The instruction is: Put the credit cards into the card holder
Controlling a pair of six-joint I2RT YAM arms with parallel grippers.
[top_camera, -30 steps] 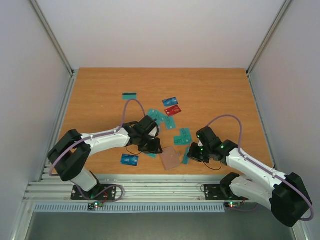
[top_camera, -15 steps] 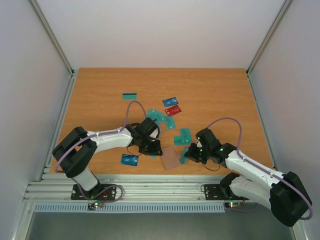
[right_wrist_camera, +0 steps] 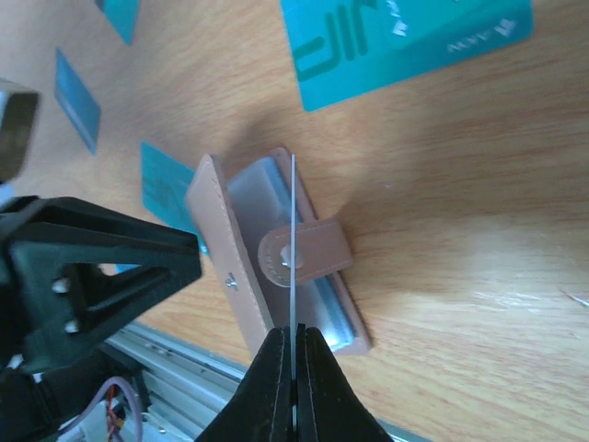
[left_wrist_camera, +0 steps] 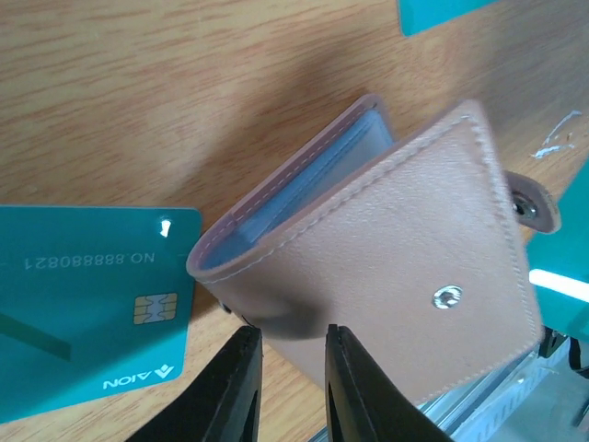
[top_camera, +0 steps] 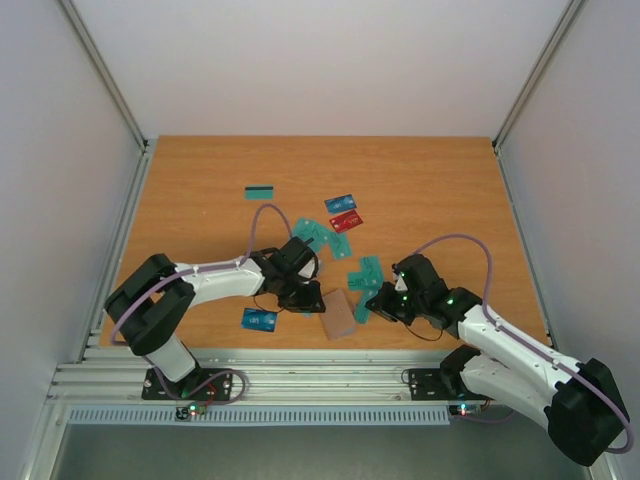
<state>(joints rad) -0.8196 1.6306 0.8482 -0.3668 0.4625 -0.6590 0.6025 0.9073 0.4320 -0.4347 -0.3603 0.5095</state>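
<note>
Tan leather, the holder [top_camera: 338,313] stands tilted up on the table [top_camera: 200,180], between the two grippers. It gapes open with clear pockets showing inside, and its snap strap [right_wrist_camera: 308,250] lies across the opening.

At the holder's left side is the left gripper [left_wrist_camera: 294,364], its fingers nearly together with a narrow gap between them. The holder's lower edge reaches the fingertips, but I cannot tell whether they pinch it. Just right of the holder, the right gripper [right_wrist_camera: 294,345] has its fingers pressed tight on a card [right_wrist_camera: 293,203]. That card is seen edge-on as a thin line over the strap and the opening.

A teal card [left_wrist_camera: 83,295] lies flat just beside the holder's fold, chip side up. Another teal card [right_wrist_camera: 405,37] lies on the wood beyond the holder. A blue card [top_camera: 258,319] lies left of the holder, past the left gripper. Behind the holder lie a red card [top_camera: 346,221] and a second blue card [top_camera: 340,203]. The striped card [top_camera: 259,191] lies farthest back, to the left.
</note>
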